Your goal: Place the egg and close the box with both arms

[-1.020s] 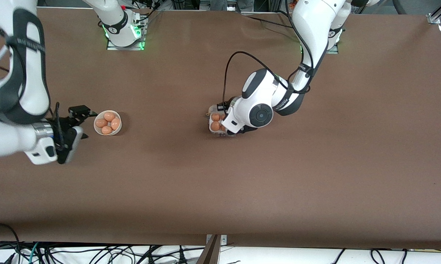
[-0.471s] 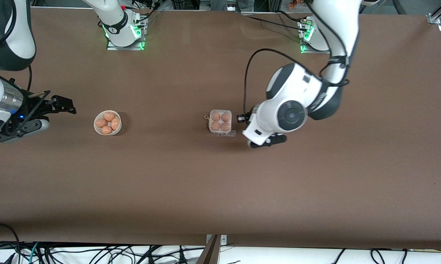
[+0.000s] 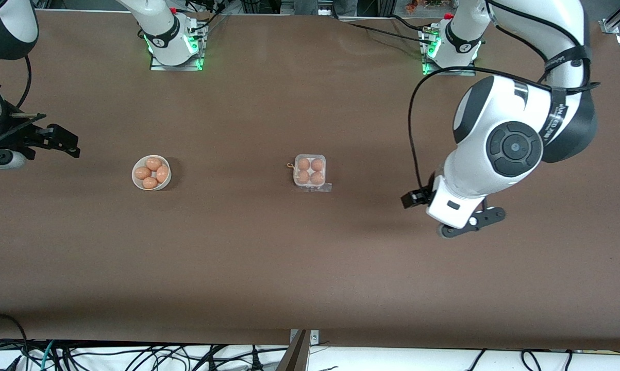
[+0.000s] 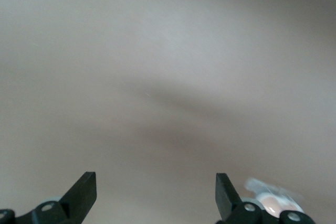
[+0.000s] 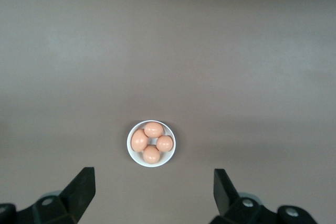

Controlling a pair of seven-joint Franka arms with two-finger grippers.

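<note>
Brown table [image 3: 310,268], seen whole from the front view only; each wrist view limited to a small part of it. Left arm [image 3: 516,139] raised over the table's left-arm end, well apart from the box, its gripper [image 3: 443,211] mostly hidden under the wrist in the front view. Left gripper [image 4: 156,192] shown by the left wrist view with fingers spread wide and nothing between them. Right arm [image 3: 0,31] cut off at the picture's edge, its gripper [image 3: 52,139] over the right-arm end of the table, near the bowl. Right gripper [image 5: 154,190] likewise splayed and empty in the right wrist view.

White bowl [image 3: 151,172] toward the right-arm end, holding four orange-brown eggs; same bowl [image 5: 151,143] centred in the right wrist view. Box [image 3: 310,171] near the table's middle, lid down, four eggs in its four cells, the placed egg [image 3: 317,164] indistinguishable from its neighbours. Small brownish tab at the box's corner, too small to identify. Box [image 4: 273,200] only a blurred sliver beside one finger in the left wrist view.
</note>
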